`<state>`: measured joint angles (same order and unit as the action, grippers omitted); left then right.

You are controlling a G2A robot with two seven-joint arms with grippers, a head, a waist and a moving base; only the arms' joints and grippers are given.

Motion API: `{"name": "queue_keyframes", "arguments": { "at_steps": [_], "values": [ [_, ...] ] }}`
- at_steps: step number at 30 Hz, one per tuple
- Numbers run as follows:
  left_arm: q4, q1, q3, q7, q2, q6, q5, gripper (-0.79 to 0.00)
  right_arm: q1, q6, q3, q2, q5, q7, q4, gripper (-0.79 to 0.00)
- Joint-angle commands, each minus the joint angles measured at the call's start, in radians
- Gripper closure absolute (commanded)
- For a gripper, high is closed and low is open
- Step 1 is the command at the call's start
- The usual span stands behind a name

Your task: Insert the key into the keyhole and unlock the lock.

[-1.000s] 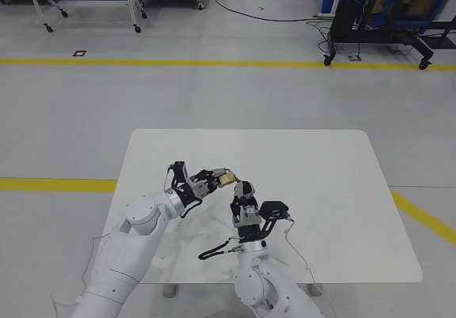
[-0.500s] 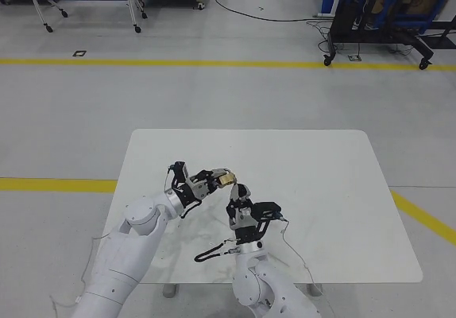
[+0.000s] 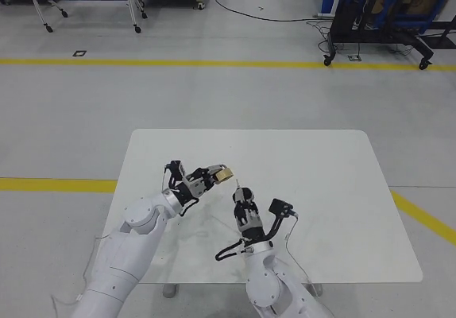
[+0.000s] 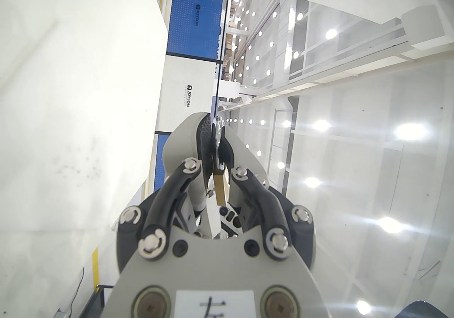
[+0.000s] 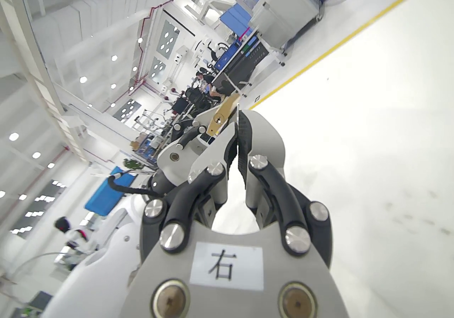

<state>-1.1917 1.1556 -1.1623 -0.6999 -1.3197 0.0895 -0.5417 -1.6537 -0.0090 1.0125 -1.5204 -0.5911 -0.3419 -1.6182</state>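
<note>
Well inside the table's (image 3: 331,159) edges, lock (image 3: 223,173) and key (image 5: 237,111) hang apart.

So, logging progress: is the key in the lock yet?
Out. From above, the right gripper, pinching the key, sits apart from the lock in the left gripper.

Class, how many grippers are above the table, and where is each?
2. The left gripper holds a brass padlock over the table; the right gripper sits close beside it, nearer the robot.
</note>
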Motion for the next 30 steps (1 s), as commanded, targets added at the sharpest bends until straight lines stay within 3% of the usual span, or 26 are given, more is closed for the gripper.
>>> {"name": "queue_keyframes", "arguments": {
  "at_steps": [1, 5, 12, 30],
  "values": [
    [0.015, -0.011, 0.01, -0.008, -0.003, 0.045, 0.01, 0.0, -0.006, -0.018, 0.028, 0.007, 0.053, 0.102, -0.012, 0.0],
    [0.042, -0.03, 0.027, 0.026, -0.007, 0.081, 0.052, 0.0, -0.021, -0.044, 0.046, 0.014, 0.092, 0.161, -0.021, 0.0],
    [0.047, -0.031, 0.055, 0.085, -0.013, 0.123, 0.131, 0.0, -0.05, -0.045, 0.024, 0.015, 0.06, 0.121, -0.057, 0.0],
    [0.039, -0.026, 0.067, 0.093, -0.013, 0.16, 0.201, 0.0, -0.025, 0.034, 0.008, 0.007, 0.133, 0.117, -0.07, 0.0]
  ]
}}
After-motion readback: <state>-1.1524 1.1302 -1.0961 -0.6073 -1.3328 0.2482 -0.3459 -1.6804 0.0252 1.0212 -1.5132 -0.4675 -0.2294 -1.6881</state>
